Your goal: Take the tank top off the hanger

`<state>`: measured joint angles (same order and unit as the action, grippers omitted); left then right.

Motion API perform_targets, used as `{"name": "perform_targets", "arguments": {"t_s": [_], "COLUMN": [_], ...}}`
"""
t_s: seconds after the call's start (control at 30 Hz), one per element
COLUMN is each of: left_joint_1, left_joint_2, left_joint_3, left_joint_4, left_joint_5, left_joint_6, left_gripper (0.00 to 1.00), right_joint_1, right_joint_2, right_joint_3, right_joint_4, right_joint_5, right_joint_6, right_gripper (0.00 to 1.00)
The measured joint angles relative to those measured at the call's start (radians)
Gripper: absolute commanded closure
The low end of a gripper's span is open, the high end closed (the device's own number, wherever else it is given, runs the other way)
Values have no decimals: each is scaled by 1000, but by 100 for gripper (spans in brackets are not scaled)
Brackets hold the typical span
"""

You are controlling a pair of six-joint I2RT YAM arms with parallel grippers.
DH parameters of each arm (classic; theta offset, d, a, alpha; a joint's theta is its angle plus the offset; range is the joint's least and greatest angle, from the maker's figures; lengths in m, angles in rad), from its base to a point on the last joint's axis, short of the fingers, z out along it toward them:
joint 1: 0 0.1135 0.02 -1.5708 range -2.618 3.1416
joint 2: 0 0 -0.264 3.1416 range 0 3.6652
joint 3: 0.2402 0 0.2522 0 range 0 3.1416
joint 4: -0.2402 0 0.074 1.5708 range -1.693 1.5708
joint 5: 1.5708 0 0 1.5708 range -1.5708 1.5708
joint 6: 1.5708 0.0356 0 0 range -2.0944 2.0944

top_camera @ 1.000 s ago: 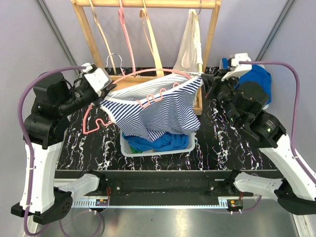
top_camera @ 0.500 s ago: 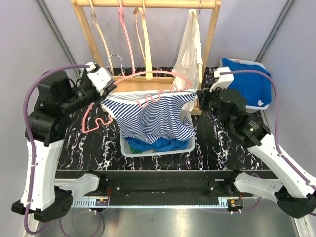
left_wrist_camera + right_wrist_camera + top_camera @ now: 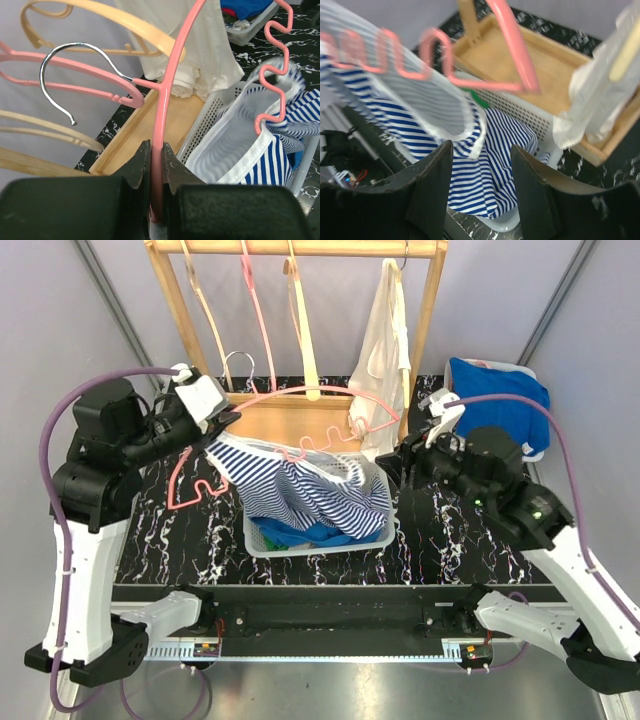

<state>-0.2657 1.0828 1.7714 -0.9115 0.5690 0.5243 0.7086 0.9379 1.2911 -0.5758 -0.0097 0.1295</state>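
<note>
Left end effector point(image 3: 156, 152) is pinching the pink hanger point(image 3: 161, 100) by its upper arm. Its jaws are narrow on the rod and it is holding the hanger above the white basket point(image 3: 262, 543).

Right end effector point(image 3: 481, 150) is standing wide and empty, hovering just right of the basket over the desk point(image 3: 450, 530).

The striped tank top point(image 3: 300, 490) is sagging mostly into the basket, on top of blue clothes point(image 3: 290, 533). One white-trimmed opening is looking caught around the hanger's wavy lower bar, so the garment is partly on the hanger.

Judgement: the step in hand is putting the top onto the hanger.
- The right arm should be taking the trim close beside the wavy bar.
- It should be drawing the trim on along the bar away from its open end, not straight down.
- The left should be keeping the hanger level and steady.

Risk: fabric snagging in the waves, or a hard pull dragging the basket.
</note>
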Motion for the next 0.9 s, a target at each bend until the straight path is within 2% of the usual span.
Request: {"name": "perform_targets", "arguments": {"t_s": [0.17, 0.33, 0.5, 0.6, 0.73, 0.9], "left_joint_1": [-15, -66, -113, -137, -156, -157], "left_joint_2": [23, 87, 140, 140, 131, 130], "left_joint_3": [-39, -27, 13, 29, 52, 115], "left_joint_4": [32, 48, 32, -12, -96, -144], "left_joint_5": [45, 55, 72, 80, 83, 85], "left_joint_6": [-3, 18, 93, 183, 317, 380], "left_gripper": [95, 94, 94, 95, 96, 96], "right_joint_1": [-2, -3, -3, -3, -4, -4], "right_joint_2": [25, 101, 283, 395, 511, 535], "right_joint_3": [289, 605, 859, 927, 917, 868], "right_joint_4": [-114, -138, -223, -280, -373, -462], "right_joint_5": [-158, -226, -312, -372, -444, -494], "right_joint_6": [-83, -185, -278, -308, -336, -350], "right_gripper": [33, 27, 25, 23, 24, 25]}}
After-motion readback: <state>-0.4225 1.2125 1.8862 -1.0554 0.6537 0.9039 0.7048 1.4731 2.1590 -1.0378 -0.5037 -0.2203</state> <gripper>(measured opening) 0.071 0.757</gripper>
